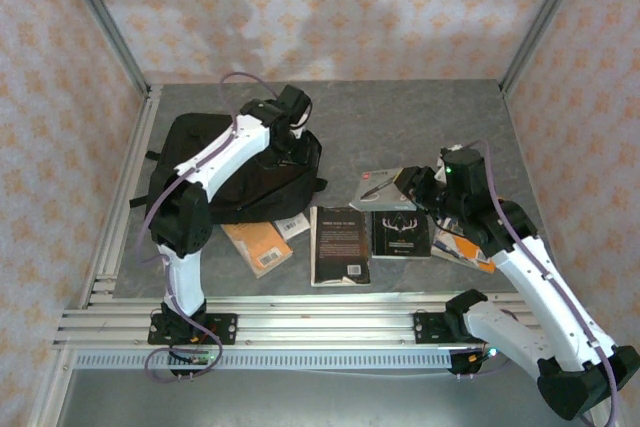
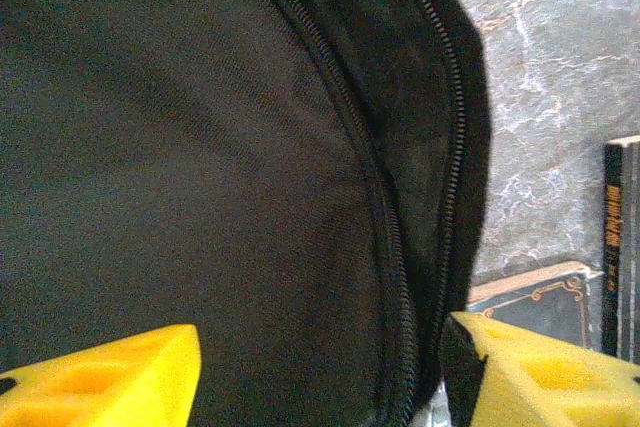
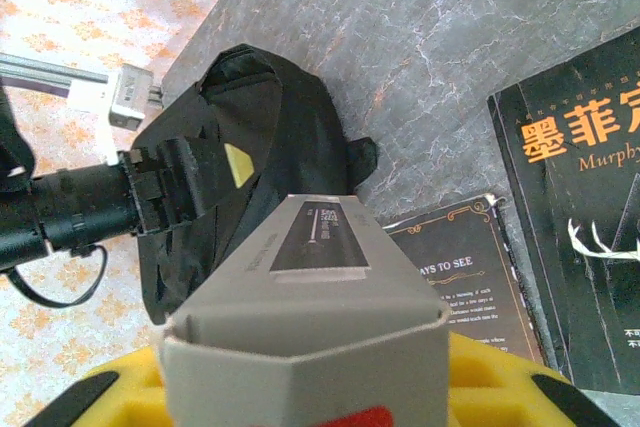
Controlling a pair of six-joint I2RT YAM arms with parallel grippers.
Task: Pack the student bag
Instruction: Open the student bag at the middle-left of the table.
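Note:
The student bag (image 1: 225, 172) is a large black fabric backpack lying at the back left of the table. My left gripper (image 1: 291, 139) is down on its right end. In the left wrist view the yellow fingers (image 2: 100, 377) stand wide apart and open, with the bag's fabric and zips (image 2: 385, 217) between them. My right gripper (image 1: 418, 187) is shut on a grey carton (image 1: 380, 187) and holds it above the books, pointed toward the bag (image 3: 250, 137). From the right wrist, the carton (image 3: 310, 287) sticks out between the yellow pads (image 3: 490, 377).
Several books lie in a row in front of the bag: an orange one (image 1: 258, 245), a black one (image 1: 340, 244), a black one with antlers (image 1: 400, 232) and another under the right arm (image 1: 465, 249). Aluminium rails border the table's left and near edges.

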